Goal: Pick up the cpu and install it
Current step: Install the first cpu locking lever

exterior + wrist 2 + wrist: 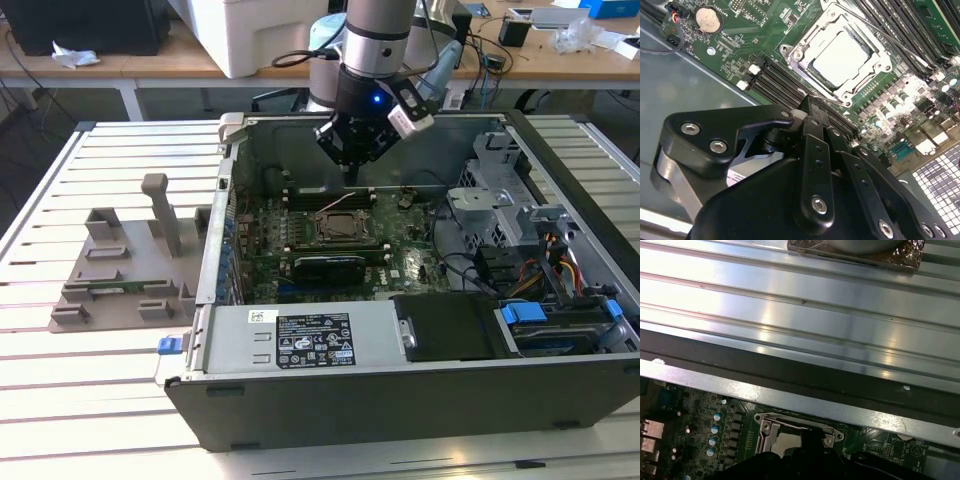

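Silvery cpu [844,56] already sits in the socket [837,52], gripper [807,107] just above it, fingers shut on nothing; install step looks near done, only retreat remaining.

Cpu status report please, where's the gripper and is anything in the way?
Gripper above the motherboard, inside the open computer case. Cpu seated in its socket frame, silvery top showing. Nothing lying over the socket.
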### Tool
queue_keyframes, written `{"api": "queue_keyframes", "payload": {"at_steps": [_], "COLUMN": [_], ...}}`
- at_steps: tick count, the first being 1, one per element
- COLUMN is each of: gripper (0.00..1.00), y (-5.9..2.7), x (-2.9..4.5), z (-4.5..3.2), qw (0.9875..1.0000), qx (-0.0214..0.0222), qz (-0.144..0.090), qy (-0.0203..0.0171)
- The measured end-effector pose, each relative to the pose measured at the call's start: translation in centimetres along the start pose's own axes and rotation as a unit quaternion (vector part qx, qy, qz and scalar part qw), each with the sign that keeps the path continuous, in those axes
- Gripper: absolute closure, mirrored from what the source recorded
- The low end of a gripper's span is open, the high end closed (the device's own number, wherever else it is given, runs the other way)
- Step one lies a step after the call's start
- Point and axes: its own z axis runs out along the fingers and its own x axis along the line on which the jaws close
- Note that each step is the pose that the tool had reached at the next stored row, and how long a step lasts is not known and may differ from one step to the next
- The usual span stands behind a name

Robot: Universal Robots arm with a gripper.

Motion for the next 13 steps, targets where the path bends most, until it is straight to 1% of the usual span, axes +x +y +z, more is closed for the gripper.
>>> {"api": "queue_keyframes", "payload": {"at_steps": [4,7,10,13], "gripper": [0.89,0.89,0.89,0.89], "y": [-0.02,-0.07,-0.09,-0.11], "x": [-0.08,-0.34,-0.47,-0.58], "z": [0.13,0.25,0.30,0.37], "qw": [1.0000,1.0000,1.0000,1.0000], "qx": [0.0001,0.0001,-0.0004,-0.0007], "qz": [0.000,0.000,0.007,0.008], "qy": [0.0000,0.0000,0.0000,-0.0002]}}
